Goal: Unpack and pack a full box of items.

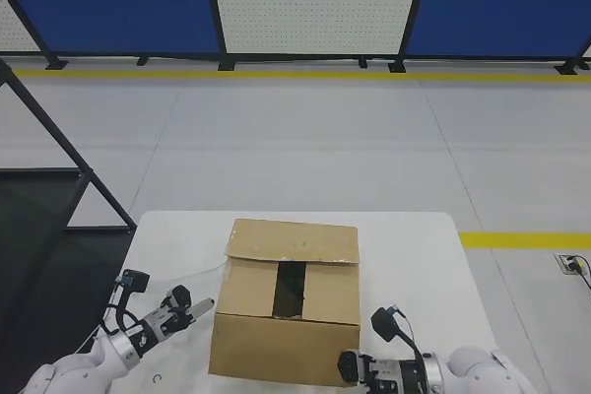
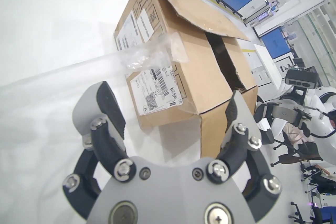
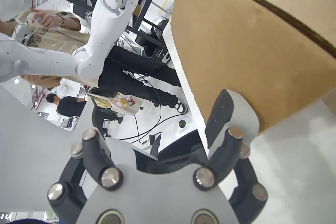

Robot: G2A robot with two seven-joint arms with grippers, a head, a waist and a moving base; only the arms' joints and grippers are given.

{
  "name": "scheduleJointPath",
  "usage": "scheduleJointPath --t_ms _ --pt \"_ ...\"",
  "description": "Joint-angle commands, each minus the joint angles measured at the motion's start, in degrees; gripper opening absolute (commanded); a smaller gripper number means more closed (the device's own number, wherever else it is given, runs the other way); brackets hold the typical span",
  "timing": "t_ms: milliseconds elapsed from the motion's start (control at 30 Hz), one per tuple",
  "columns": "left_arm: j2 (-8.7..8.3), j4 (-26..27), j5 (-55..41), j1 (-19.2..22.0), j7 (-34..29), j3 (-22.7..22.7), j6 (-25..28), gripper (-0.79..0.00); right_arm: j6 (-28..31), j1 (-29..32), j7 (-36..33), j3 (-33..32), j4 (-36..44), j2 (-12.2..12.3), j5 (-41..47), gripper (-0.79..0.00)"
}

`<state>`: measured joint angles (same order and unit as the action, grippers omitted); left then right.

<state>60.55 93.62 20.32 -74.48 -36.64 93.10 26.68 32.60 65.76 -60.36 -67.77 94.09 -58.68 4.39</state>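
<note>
Box: a brown cardboard box (image 1: 330, 295) stands upright about midway between the left and right edges of the white table (image 1: 414, 256), with its front face close to the near edge.
Flaps: the far flap is lifted and tilted. The 2 side flaps lie nearly flat, with a dark gap between them running from far to near. The contents cannot be made out through the gap.
Labels: white shipping labels (image 2: 155, 93) are stuck on the box's left side.
Tape: a strip of clear tape (image 2: 136, 57) hangs off the left side at the top edge and trails out over the table, away from the box.
Left gripper: the left gripper (image 2: 173, 109) is over the table's near-left part, facing the box's left side and near-left corner and apart from them. Its 2 fingers (image 2: 110, 104) are spread wide, with nothing between them.
Right gripper: the right gripper (image 1: 360, 369) is at the table's near edge, by the box's near-right corner. Its jaws are spread and hold nothing. 1 finger (image 3: 225, 114) sits right at the bottom corner of the box, and whether it touches the cardboard cannot be told.
</note>
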Motion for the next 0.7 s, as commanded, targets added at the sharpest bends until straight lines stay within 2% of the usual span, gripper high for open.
scheduleJointPath --t_ms 0,500,667 --pt "-0.07 0.0 0.3 -0.1 -0.2 -0.3 0.1 0.000 0.1 -0.5 0.8 0.5 -1.0 -0.1 0.3 0.000" --pt "-0.15 0.1 0.7 -0.2 -0.7 -0.4 0.5 0.000 -2.9 -2.4 6.0 3.4 -4.7 -0.7 -2.4 0.000" --pt "-0.15 0.1 0.7 -0.2 -0.7 -0.4 0.5 0.000 -1.9 -2.5 6.1 4.2 -4.9 -0.8 -2.3 0.000"
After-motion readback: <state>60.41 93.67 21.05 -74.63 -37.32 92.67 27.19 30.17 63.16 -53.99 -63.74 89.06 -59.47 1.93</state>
